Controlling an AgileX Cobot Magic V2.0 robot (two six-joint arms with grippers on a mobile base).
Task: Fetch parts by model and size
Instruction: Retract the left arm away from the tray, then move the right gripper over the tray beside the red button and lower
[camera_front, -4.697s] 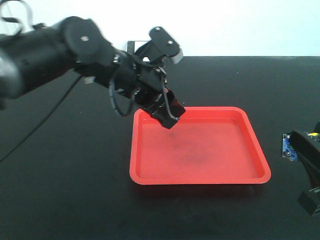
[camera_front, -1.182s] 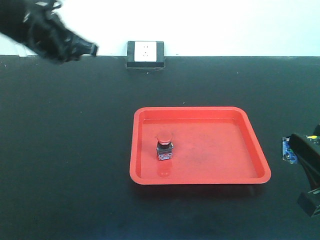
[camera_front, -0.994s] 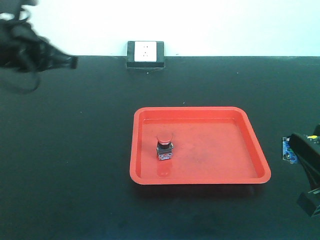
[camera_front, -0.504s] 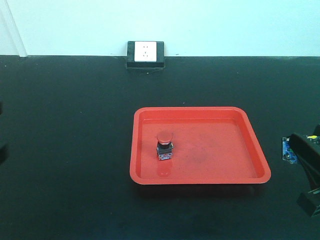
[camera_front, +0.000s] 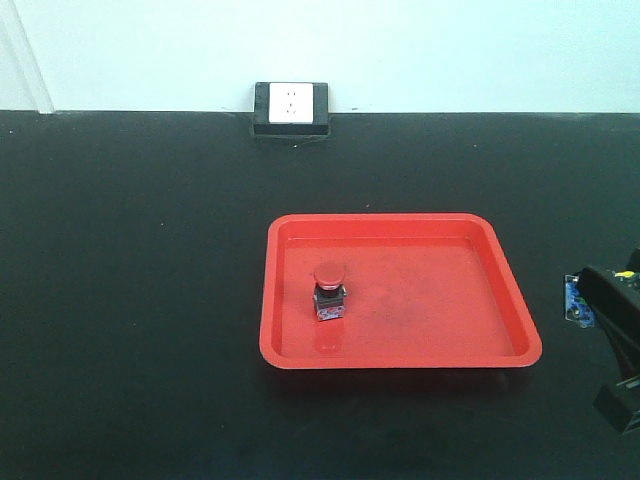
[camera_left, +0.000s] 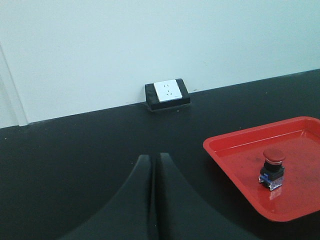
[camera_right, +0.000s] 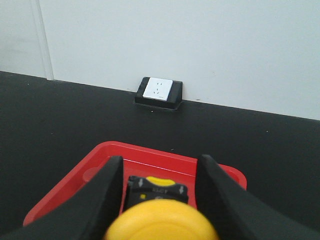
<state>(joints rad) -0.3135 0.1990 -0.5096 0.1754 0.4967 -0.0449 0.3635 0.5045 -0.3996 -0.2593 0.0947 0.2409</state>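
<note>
Red-capped push-button switch (camera_front: 329, 291) stood upright in shallow red plastic tray (camera_front: 505, 290) on black desk (camera_front: 130, 300), left gripper (camera_left: 153, 172) pressed closed and empty, right gripper (camera_right: 159, 192) clasped yellow-capped push-button switch (camera_right: 160, 220).

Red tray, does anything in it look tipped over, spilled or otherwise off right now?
Nothing stands out. The red-capped switch stands upright, cap up, in the left half of the red tray, which lies flat on the black table. The yellow-capped switch sits between the right gripper fingers, not yet in the tray.

no readable text or labels
</note>
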